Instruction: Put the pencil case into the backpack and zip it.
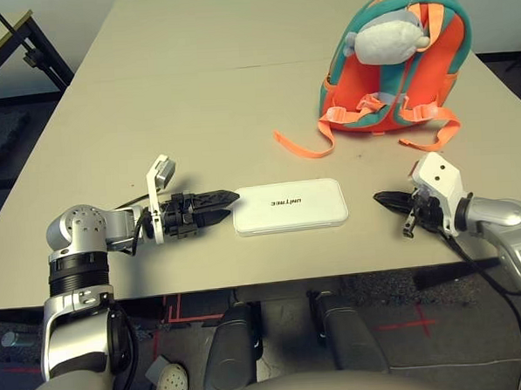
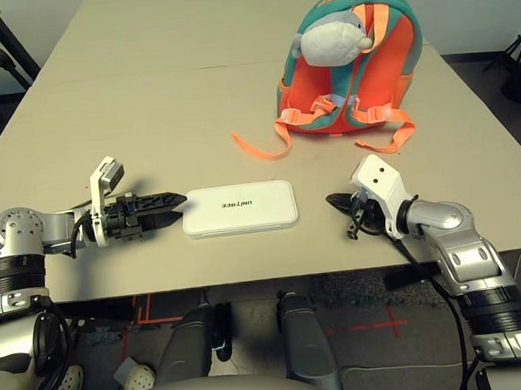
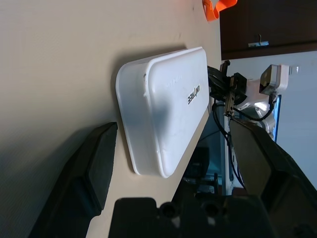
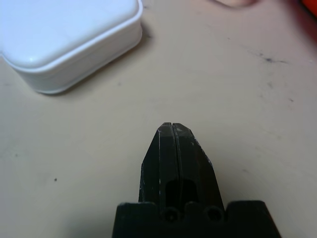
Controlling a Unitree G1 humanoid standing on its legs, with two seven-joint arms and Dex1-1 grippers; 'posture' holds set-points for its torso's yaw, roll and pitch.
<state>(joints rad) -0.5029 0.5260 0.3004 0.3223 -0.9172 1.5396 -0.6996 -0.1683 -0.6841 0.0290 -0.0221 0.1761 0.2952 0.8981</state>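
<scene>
The white pencil case lies flat near the table's front edge, dark lettering on top. My left gripper is open, its fingertips just short of the case's left end; the left wrist view has the case ahead of both spread fingers. My right gripper is shut and empty, a short way to the right of the case, pointing at it. The right wrist view shows its closed fingers with a corner of the case beyond. The orange and teal backpack stands at the back right, a grey-white plush on it.
Orange straps trail from the backpack onto the beige table toward the case. A black stand is on the floor beyond the table's right corner. The table's front edge runs just below both grippers.
</scene>
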